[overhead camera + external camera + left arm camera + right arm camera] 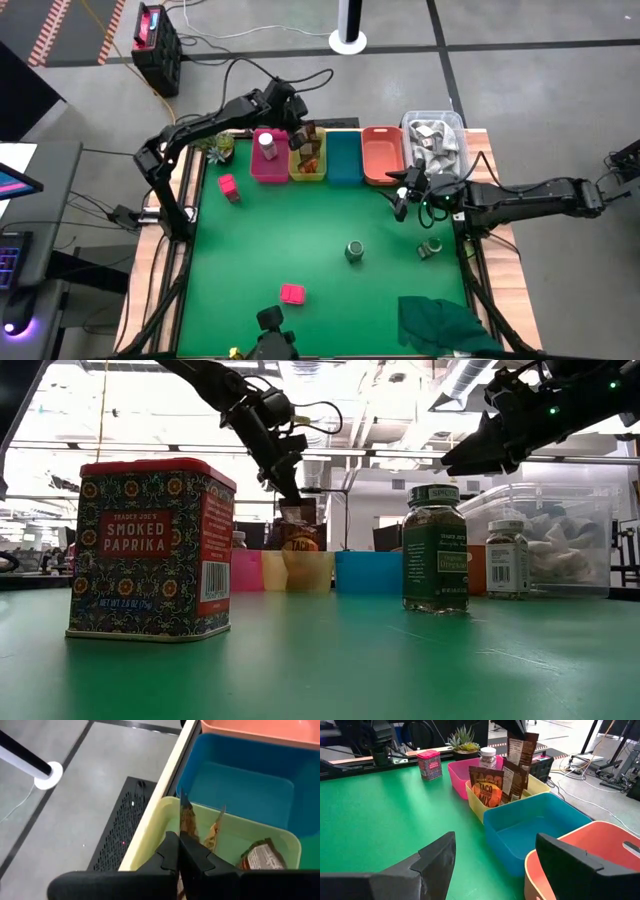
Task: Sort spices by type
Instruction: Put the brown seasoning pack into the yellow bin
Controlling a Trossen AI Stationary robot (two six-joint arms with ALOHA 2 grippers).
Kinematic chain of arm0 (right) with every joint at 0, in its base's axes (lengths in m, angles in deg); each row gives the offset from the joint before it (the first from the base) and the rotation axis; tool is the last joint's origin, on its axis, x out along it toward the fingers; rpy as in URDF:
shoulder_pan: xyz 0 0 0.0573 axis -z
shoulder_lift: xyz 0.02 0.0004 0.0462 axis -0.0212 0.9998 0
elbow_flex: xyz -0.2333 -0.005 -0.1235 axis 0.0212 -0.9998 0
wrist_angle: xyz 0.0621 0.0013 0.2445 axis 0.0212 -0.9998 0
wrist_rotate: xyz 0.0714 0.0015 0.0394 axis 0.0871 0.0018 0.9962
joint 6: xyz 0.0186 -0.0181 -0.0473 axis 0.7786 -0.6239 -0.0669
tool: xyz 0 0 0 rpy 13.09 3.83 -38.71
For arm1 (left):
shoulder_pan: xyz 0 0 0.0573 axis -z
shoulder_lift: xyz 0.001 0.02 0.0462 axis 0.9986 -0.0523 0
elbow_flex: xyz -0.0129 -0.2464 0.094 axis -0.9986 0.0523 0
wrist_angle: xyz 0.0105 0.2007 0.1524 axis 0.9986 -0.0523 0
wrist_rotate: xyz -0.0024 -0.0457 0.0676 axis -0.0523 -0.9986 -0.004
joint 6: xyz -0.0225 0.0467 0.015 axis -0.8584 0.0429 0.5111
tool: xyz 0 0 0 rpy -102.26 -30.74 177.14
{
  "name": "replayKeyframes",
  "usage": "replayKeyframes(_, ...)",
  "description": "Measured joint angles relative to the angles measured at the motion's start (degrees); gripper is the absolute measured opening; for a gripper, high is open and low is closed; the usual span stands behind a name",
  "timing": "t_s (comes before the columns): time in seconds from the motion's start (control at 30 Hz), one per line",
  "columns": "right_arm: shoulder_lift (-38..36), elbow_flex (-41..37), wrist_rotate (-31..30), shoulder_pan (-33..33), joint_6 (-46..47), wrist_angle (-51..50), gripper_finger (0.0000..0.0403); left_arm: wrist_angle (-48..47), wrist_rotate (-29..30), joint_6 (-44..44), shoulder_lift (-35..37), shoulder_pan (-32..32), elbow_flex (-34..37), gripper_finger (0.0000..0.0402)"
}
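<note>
the left end effector [299, 135] hangs over the yellow bin [308, 170] at the back of the green worktop [300, 240], its fingers clenched on the top edge of a brown packet [521, 750] that dangles upright above the bin. two more packets [487, 790] stand inside the yellow bin, one printed "taco".

the pink bin [268, 165] sits just left of the yellow one and holds a white-capped jar [267, 143]. to the right of the yellow bin come the blue bin [344, 158] and then the orange bin [381, 155], and beyond them a clear plastic tub [436, 135] at the back right corner.

the right end effector [401, 196] hovers over the worktop just in front of the orange bin, its fingers spread apart with nothing between them.

loose on the worktop: a red paprika tin [229, 187] near the left side, another pink-red tin [292, 293] near the front edge, a green-lidded jar [354, 250] toward the middle right, and a smaller jar [430, 247] near the right edge. a dark green cloth [445, 322] lies at the front right corner, and a small potted plant [219, 147] stands beside the pink bin.
</note>
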Motion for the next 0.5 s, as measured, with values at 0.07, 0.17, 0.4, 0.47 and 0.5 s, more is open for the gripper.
replayKeyframes(0.07, 0.0, 0.0, 0.0, 0.0, 0.0, 0.0, 0.0301, 0.0, 0.0, 0.1, 0.0, 0.0, -0.1, 0.0000)
replayKeyframes(0.17, 0.0, 0.0, 0.0, 0.0, 0.0, 0.0, 0.0301, -0.3, 0.0, 0.1, 0.0, 0.0, 0.0, 0.0000)
replayKeyframes(0.4, 0.0, 0.0, 0.3, 0.0, 0.0, 0.1, 0.0301, 4.4, -0.2, 0.5, 0.0, 0.0, 4.2, 0.0000)
replayKeyframes(0.47, 0.0, 0.0, 0.3, 0.0, 0.0, 0.1, 0.0301, 5.3, -0.7, 0.8, -0.6, 0.0, 4.9, 0.0000)
replayKeyframes(0.5, 0.0, 0.0, 0.3, 0.0, 0.0, 0.1, 0.0301, 5.3, -1.3, 0.9, -0.8, 0.0, 4.9, 0.0000)
